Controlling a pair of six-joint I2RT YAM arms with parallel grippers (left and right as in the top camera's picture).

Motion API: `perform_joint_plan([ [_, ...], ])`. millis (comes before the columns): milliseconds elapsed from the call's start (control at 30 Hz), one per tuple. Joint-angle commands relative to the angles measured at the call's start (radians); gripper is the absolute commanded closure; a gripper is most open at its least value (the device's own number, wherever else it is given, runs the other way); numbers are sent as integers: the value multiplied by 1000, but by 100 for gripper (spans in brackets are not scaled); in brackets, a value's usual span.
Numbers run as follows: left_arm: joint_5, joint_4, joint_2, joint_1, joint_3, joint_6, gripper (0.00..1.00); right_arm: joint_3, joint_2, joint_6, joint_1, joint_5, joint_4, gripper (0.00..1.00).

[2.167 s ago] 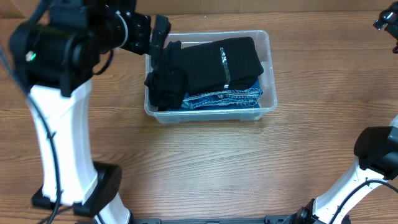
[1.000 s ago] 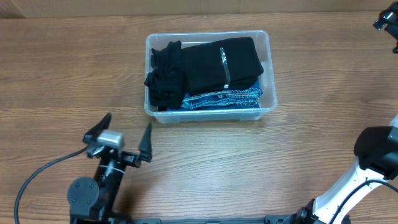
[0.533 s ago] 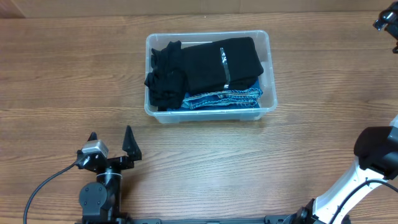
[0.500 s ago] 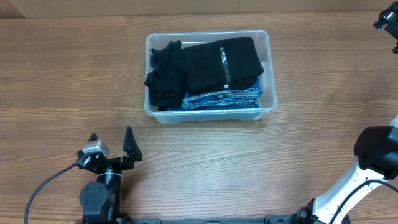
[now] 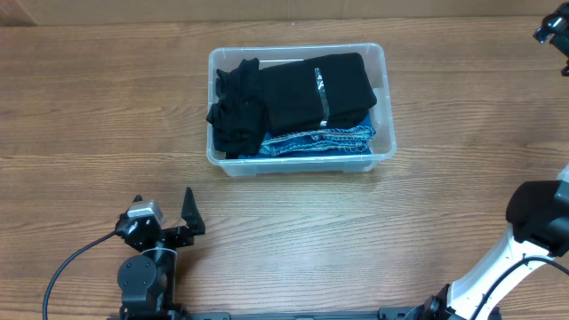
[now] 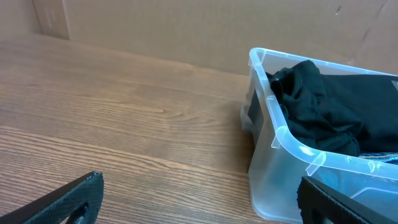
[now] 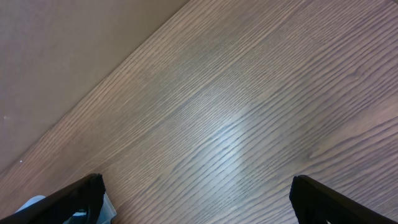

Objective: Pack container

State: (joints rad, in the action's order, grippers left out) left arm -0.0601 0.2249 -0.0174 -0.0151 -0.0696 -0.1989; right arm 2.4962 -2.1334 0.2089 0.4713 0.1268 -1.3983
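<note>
- Jaws first: left gripper is spread wide with nothing between its fingers, low over the table at the near left. It's well apart from the bin.
- Right gripper is spread wide too. Its wrist view shows just bare wood grain between the two dark fingertips, so it's holding nothing. From overhead only a bit of it pokes in at the far right corner.
- Writing: nothing I can actually read. The folded black garment has a thin silvery strip running across it, too small to make out. In the left wrist view a dark patch shows on the bin's left end wall; can't tell if it's a label.
- The container sits at the far middle of the table. It's clear plastic and rectangular, with rounded corners and a thick rim that looks faintly bluish up close.
- Inside, the black garment lies on top, with a bunched black piece at the left end reaching about rim height.
- Folded blue denim shows underneath along the near side.
</note>
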Motion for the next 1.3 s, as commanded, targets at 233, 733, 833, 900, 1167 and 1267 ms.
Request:
perform_joint_plan([
  [233, 8, 0, 13, -8, 2, 27, 0, 3, 7, 1, 4, 2, 4, 0],
  [733, 8, 0, 13, -8, 2, 27, 0, 3, 79, 1, -90, 2, 4, 0],
  [833, 8, 0, 13, -8, 2, 27, 0, 3, 187, 1, -180, 2, 4, 0],
  [900, 8, 0, 13, -8, 2, 27, 0, 3, 250, 1, -241, 2, 4, 0],
  [1167, 8, 0, 13, -8, 2, 27, 0, -22, 494, 1, -428, -13, 3, 0],
  [1267, 8, 0, 13, -8, 2, 27, 0, -116, 614, 0, -439, -13, 32, 0],
])
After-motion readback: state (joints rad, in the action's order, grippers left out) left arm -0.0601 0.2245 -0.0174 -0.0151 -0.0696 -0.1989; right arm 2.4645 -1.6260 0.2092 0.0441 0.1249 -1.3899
